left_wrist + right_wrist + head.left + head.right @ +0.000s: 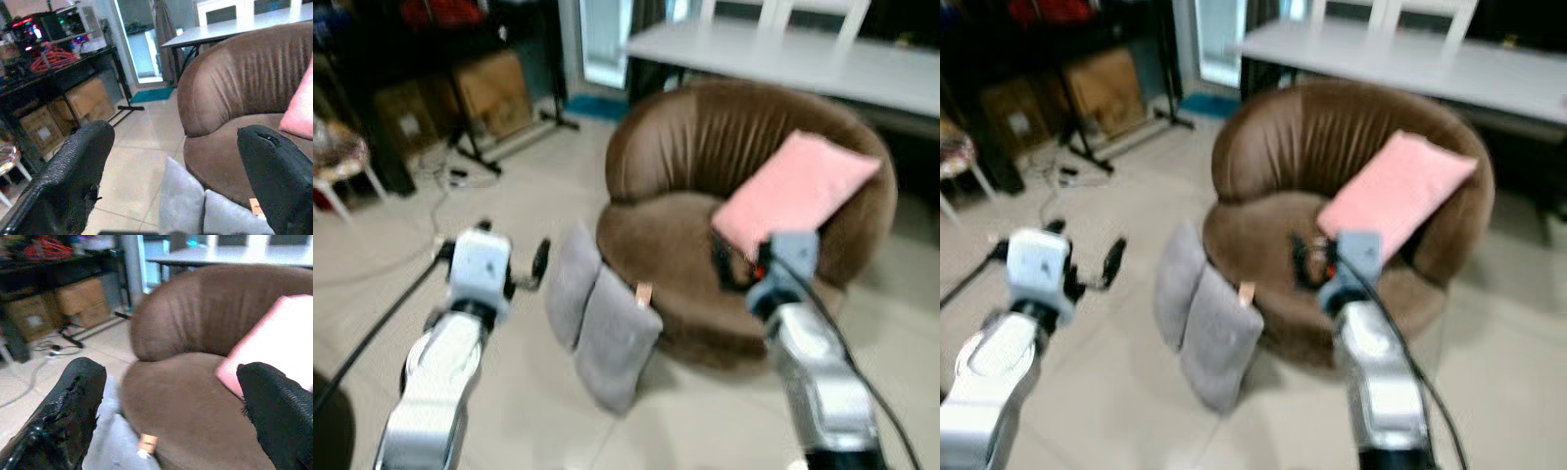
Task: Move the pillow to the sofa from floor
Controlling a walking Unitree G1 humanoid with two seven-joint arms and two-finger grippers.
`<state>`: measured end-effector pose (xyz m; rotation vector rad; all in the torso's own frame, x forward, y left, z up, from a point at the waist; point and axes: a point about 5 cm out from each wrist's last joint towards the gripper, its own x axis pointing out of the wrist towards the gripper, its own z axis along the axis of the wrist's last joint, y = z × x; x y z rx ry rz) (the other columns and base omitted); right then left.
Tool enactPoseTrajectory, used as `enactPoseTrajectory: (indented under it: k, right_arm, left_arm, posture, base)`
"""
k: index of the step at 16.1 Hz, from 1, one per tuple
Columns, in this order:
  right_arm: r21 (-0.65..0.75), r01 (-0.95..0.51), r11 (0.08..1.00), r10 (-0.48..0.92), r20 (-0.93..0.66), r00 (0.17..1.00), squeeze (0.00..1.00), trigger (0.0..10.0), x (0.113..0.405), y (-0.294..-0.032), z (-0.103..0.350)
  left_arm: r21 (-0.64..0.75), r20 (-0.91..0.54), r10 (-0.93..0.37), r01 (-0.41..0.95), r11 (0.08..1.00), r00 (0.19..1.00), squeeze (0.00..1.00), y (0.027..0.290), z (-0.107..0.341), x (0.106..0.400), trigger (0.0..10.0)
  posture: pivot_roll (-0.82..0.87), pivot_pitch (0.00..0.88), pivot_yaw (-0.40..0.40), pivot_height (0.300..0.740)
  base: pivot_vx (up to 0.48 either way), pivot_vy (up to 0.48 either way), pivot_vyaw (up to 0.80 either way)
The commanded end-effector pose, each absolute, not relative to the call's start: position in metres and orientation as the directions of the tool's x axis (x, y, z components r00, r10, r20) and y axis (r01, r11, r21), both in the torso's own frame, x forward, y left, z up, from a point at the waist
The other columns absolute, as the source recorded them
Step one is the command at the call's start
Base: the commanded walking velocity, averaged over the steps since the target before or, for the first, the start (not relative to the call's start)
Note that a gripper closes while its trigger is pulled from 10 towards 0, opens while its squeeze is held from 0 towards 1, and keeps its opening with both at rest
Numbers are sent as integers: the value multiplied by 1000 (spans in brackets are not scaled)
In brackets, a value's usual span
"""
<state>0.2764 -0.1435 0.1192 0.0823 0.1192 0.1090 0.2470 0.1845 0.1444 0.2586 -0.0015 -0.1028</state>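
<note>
Left pincer (530, 266): fingers spread, raised above the floor (509, 411) beside two grey pillows (602, 318). Right pincer (171, 406): fingers apart, empty, held over the seat of the sofa (695, 245). Grey pillows: upright on the floor, leaning against the brown sofa's front. Pink pillow (798, 191): propped on the sofa's backrest. White counter (783, 49): behind the sofa.
</note>
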Motion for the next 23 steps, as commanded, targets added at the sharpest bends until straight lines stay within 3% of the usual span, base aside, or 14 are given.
enactPoseTrajectory:
  k: [1,2,8,11,17,19,23]
  right_arm:
    - [74,-89,993,96,-94,991,1000,10000,278,-149,123]
    - [42,-135,990,138,-62,989,1000,10000,277,-147,126]
    - [25,-170,985,171,-39,985,1000,10000,277,-140,128]
    - [20,-171,985,172,-30,985,1000,10000,276,-140,128]
    - [35,-149,988,147,33,989,1000,10000,277,-142,133]
    - [15,-128,992,129,-48,990,1000,10000,279,-142,127]
    - [39,-154,987,155,-40,987,1000,10000,278,-140,128]
  left_arm:
    - [239,-11,-98,98,966,995,502,184,146,248,10000]
    - [216,-8,-86,86,973,996,1000,186,147,248,10000]
    - [229,18,-88,82,970,996,1000,188,151,249,10000]
    - [228,20,-91,84,970,996,1000,187,151,248,10000]
    - [230,21,-94,87,969,995,1000,187,150,247,10000]
    - [232,20,-93,86,969,995,1000,187,150,247,10000]
    - [231,20,-88,82,969,996,1000,187,150,247,10000]
  posture:
    - [-60,0,20,740]
    - [-58,0,20,740]
    - [-57,0,20,740]
    - [-56,0,16,740]
    - [-53,0,13,740]
    - [-48,0,10,740]
    - [-51,0,9,740]
  base:
    - [0,0,0]
    - [0,0,0]
    - [0,0,133]
    - [275,0,756]
    - [281,0,0]
    - [277,0,0]
    - [281,0,0]
